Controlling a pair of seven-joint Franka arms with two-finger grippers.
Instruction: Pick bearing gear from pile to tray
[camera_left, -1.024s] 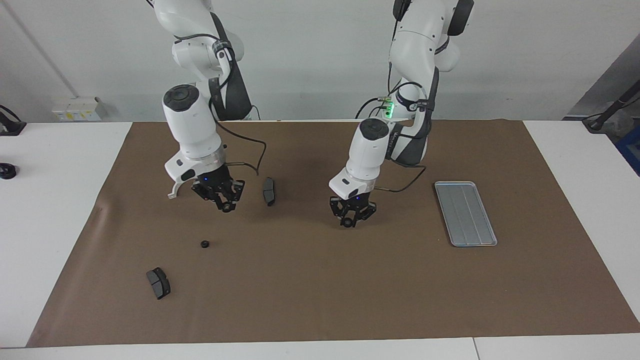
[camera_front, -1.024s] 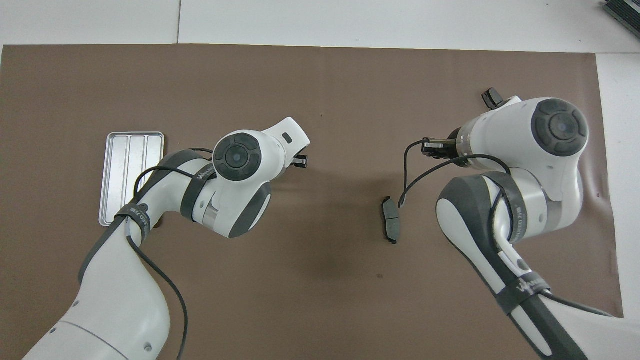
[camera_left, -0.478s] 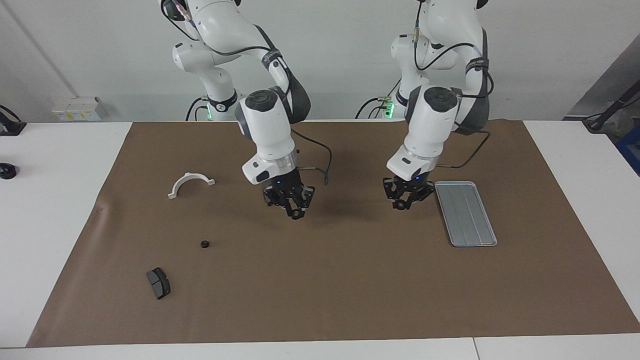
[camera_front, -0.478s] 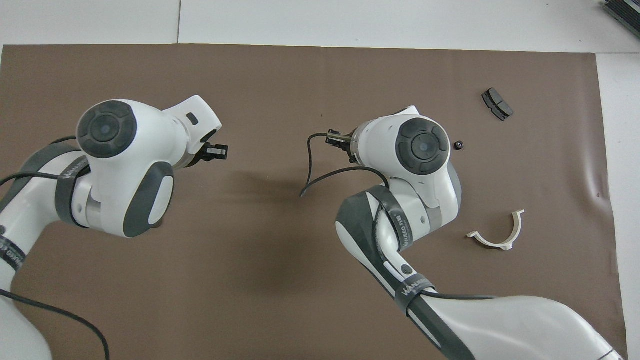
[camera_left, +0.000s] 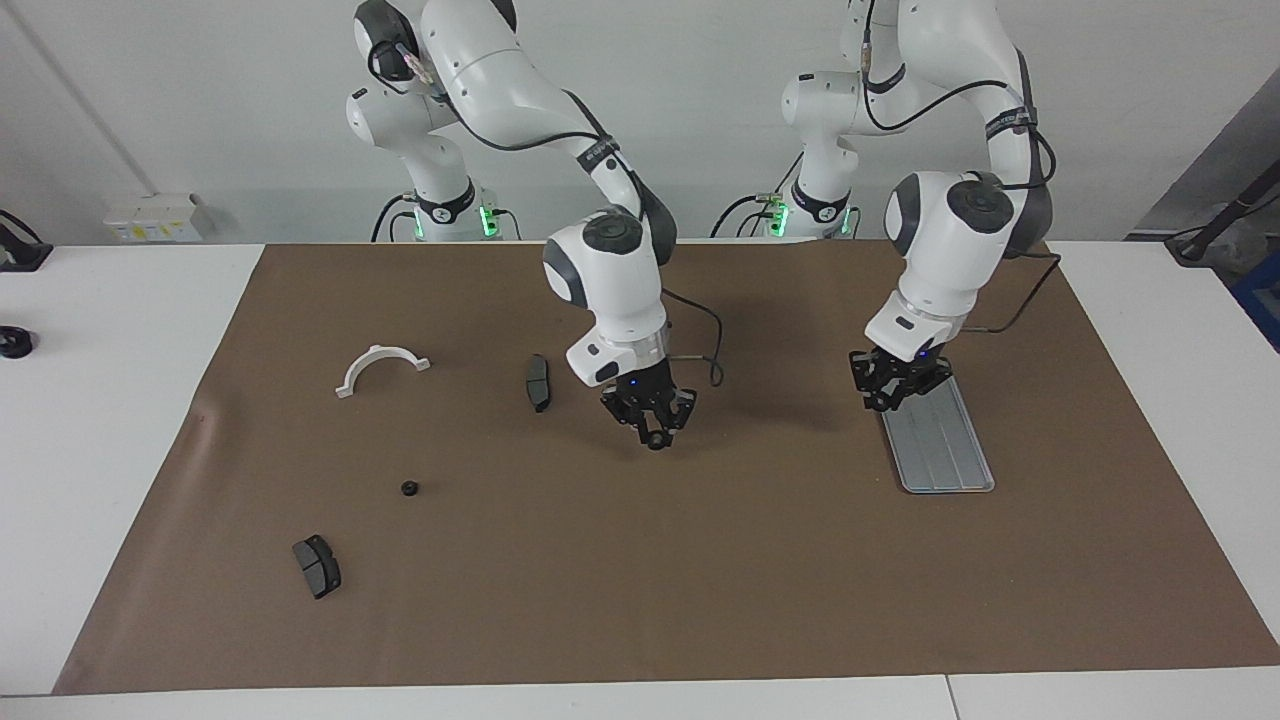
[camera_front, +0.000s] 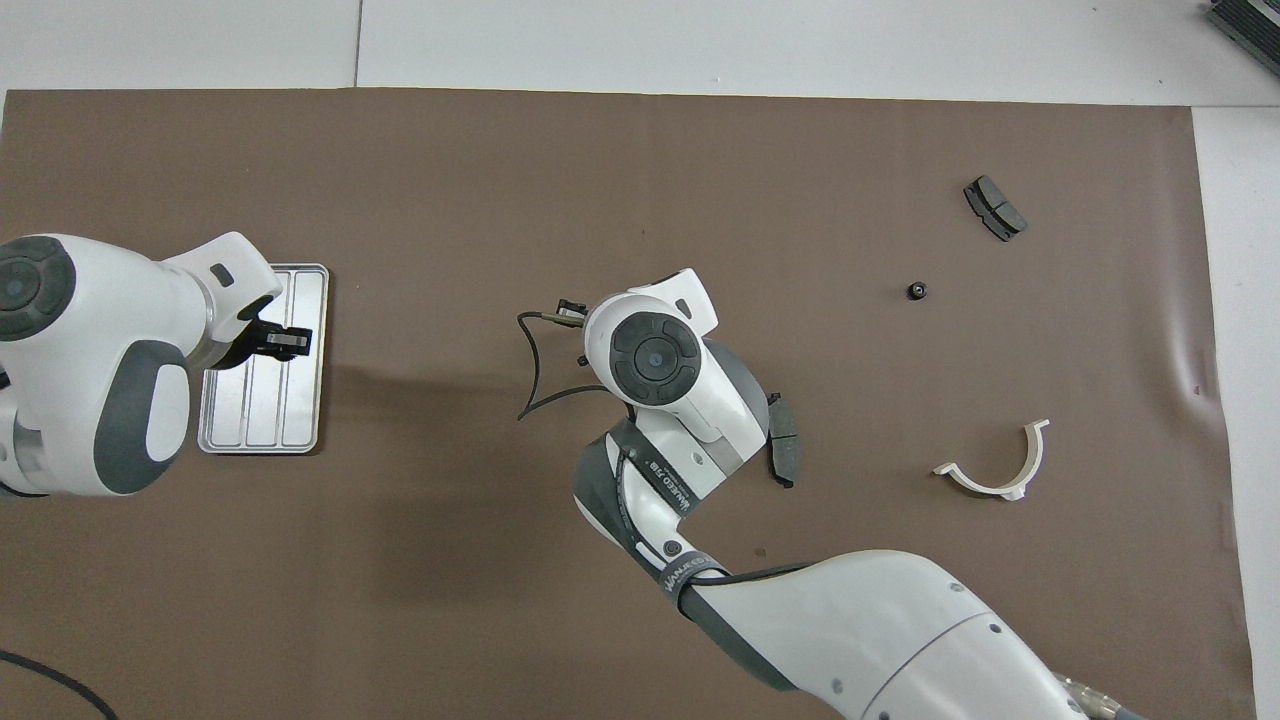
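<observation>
The silver ridged tray (camera_left: 945, 450) lies toward the left arm's end of the brown mat and also shows in the overhead view (camera_front: 300, 420). My left gripper (camera_left: 888, 398) hangs over the tray's middle, as the overhead view (camera_front: 288, 342) shows. My right gripper (camera_left: 655, 437) hangs over the middle of the mat, with a small black round piece at its tips. In the overhead view its own wrist hides it. Another black round piece (camera_left: 408, 488) lies loose on the mat toward the right arm's end.
A dark brake-pad piece (camera_left: 538, 382) lies beside the right gripper. A second pad (camera_left: 317, 566) lies farther from the robots, toward the right arm's end. A white half-ring bracket (camera_left: 382, 367) lies nearer the robots. The brown mat (camera_left: 640, 600) covers the table.
Both arms swung toward the left arm's end of the table. The left gripper went from mid-mat to over the tray. The right gripper went from the pile to the mat's middle.
</observation>
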